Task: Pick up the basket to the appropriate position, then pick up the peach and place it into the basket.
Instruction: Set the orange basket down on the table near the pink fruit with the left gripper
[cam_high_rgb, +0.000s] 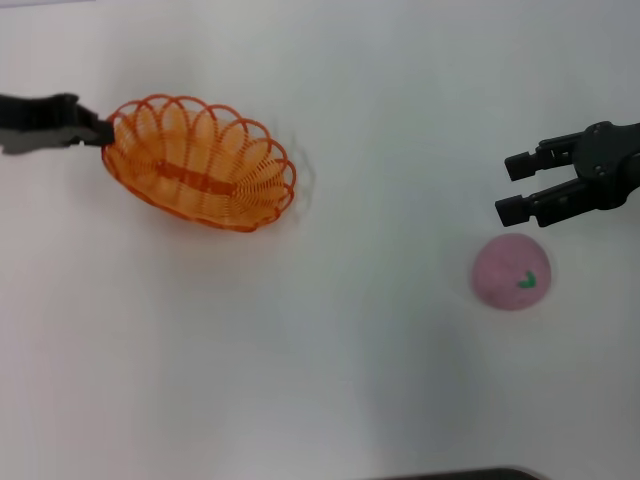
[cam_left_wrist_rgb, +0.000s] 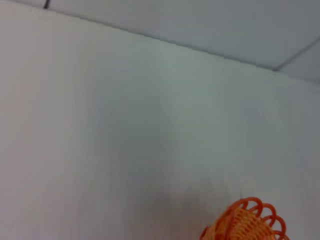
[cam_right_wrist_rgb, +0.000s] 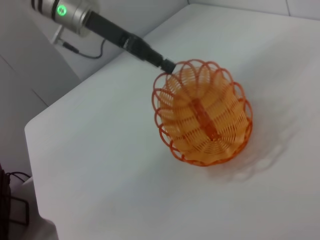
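The orange openwork basket (cam_high_rgb: 200, 178) is at the left of the white table. My left gripper (cam_high_rgb: 100, 131) is shut on its left rim and holds it tilted, a little above the table, with a faint shadow to its right. The right wrist view shows the basket (cam_right_wrist_rgb: 205, 115) hanging from the left gripper (cam_right_wrist_rgb: 168, 65). Part of its rim shows in the left wrist view (cam_left_wrist_rgb: 247, 222). The pink peach (cam_high_rgb: 511, 272) with a green leaf mark lies at the right. My right gripper (cam_high_rgb: 520, 186) is open and empty, just behind the peach.
The white table (cam_high_rgb: 330, 360) bears only the basket and the peach. The right wrist view shows the table's edge and corner (cam_right_wrist_rgb: 30, 125) beyond the basket, and a cable (cam_right_wrist_rgb: 85, 51) by the left arm. A dark edge (cam_high_rgb: 460, 474) shows at the near side.
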